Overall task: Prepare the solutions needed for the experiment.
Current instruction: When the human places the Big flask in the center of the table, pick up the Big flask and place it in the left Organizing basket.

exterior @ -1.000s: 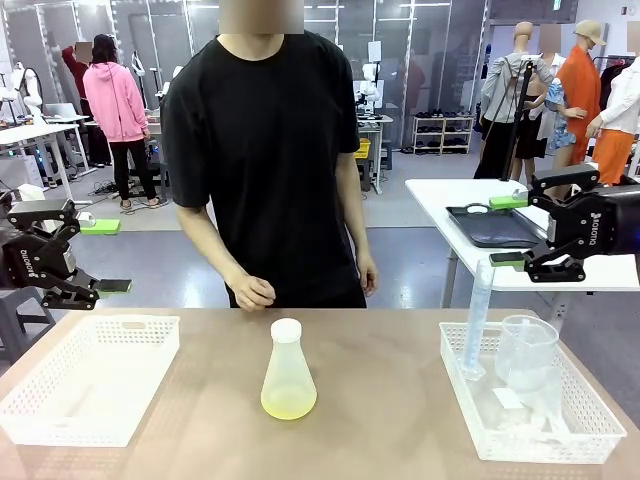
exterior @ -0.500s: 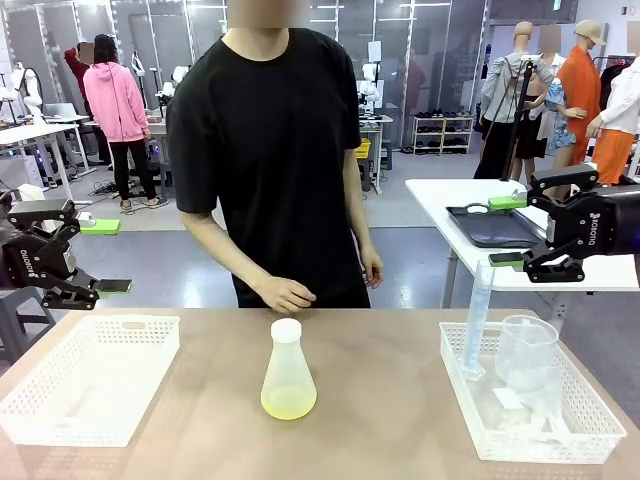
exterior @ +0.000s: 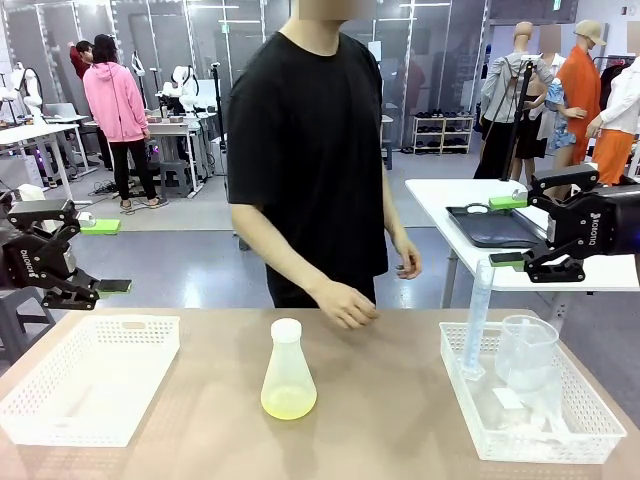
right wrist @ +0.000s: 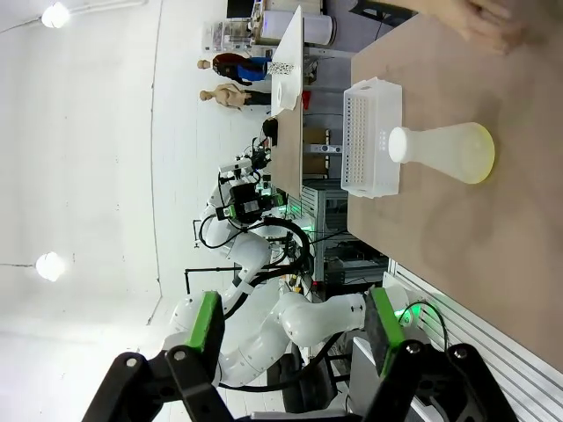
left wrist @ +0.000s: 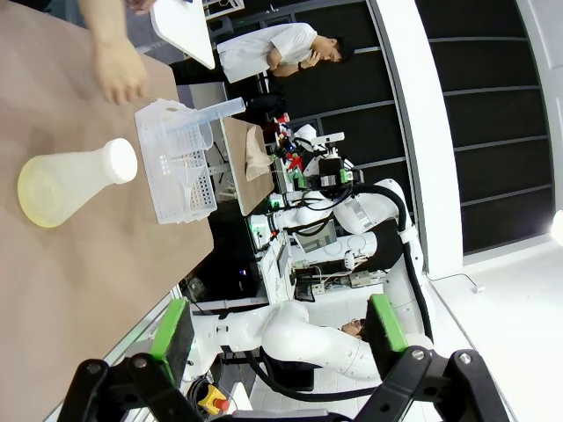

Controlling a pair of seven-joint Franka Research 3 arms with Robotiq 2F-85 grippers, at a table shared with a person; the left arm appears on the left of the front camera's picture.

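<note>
The stoppered flask (exterior: pixel 288 372) of pale yellow liquid stands upright in the middle of the table (exterior: pixel 390 400), near the person's hand (exterior: pixel 345 303), while the left jaws and the right jaws hang spread and empty above either end.

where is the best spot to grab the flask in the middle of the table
The flask stands upright and widens toward its base, so grip the narrow neck just under the white stopper. Probably come in level from the near side, since the person's hand is just beyond it.
</note>
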